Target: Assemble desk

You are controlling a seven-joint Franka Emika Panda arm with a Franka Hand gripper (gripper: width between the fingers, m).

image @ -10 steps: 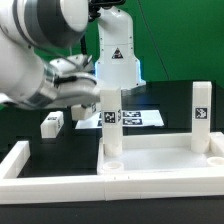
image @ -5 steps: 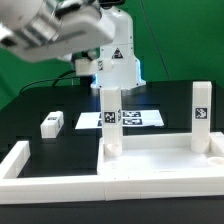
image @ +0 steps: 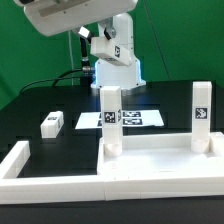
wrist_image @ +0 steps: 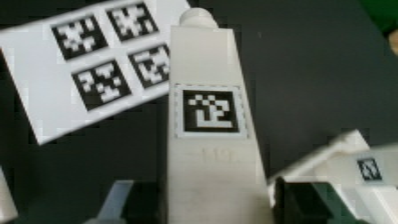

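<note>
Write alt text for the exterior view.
One upright leg and a second upright leg stand in a white desk top; a loose leg lies on the black table, the robot arm overhead.

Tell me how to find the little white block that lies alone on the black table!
Find the wide white desk top with two legs standing on it. Look toward the exterior view's left, across the black table, past the flat marker board. The short leg there lies on its side, alone, while two others stand upright.
</note>
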